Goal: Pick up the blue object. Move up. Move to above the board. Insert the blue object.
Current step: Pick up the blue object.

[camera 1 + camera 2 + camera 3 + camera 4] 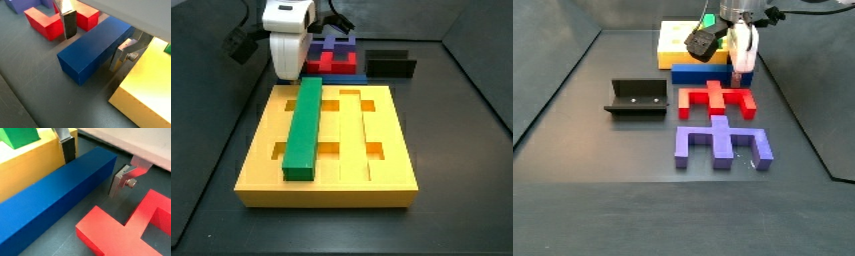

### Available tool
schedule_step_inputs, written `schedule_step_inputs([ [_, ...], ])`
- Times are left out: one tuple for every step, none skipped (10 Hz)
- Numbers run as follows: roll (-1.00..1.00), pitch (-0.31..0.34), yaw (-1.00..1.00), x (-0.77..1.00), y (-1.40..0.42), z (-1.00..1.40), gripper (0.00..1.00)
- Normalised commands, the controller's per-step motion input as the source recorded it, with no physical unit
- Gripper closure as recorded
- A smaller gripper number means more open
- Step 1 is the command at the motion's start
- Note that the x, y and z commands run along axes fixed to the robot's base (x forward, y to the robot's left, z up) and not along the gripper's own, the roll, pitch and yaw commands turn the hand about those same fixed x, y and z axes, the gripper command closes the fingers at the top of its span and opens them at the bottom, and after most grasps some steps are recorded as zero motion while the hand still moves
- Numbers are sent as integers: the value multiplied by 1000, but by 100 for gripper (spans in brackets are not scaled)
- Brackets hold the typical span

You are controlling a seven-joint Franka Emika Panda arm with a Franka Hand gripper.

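The blue object [90,50] is a long blue bar lying on the floor beside the yellow board [143,85]. It also shows in a wrist view [53,198] and in both side views [358,77] [700,73]. My gripper [93,47] is low over one end of the bar, open, with the bar between its fingers. One dark-padded finger [68,150] stands between the bar and the board [23,165]. The silver finger [122,180] stands on the bar's other side with a small gap. In one side view the gripper [289,68] [743,72] is at the board's far end.
A green bar [305,125] lies in a groove of the board [372,170]. A red notched piece [716,100] lies close beside the blue bar, and a purple notched piece [720,143] lies beyond it. The dark fixture [636,97] stands apart on the floor.
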Motion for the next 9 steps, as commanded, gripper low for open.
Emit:
schedule_step_inputs([
  [51,34,37,26,0,-29,0],
  [59,17,54,0,0,-51,0],
  [47,9,66,6,0,-71,0],
  [17,87,49,203,0,6,0],
  [33,89,37,246,-40,0,0],
  [46,54,9,211,-60,0,0],
  [41,49,0,217,-51,0,0],
  [54,20,0,49,0,-77,0],
  [47,0,0,0,0,-151,0],
])
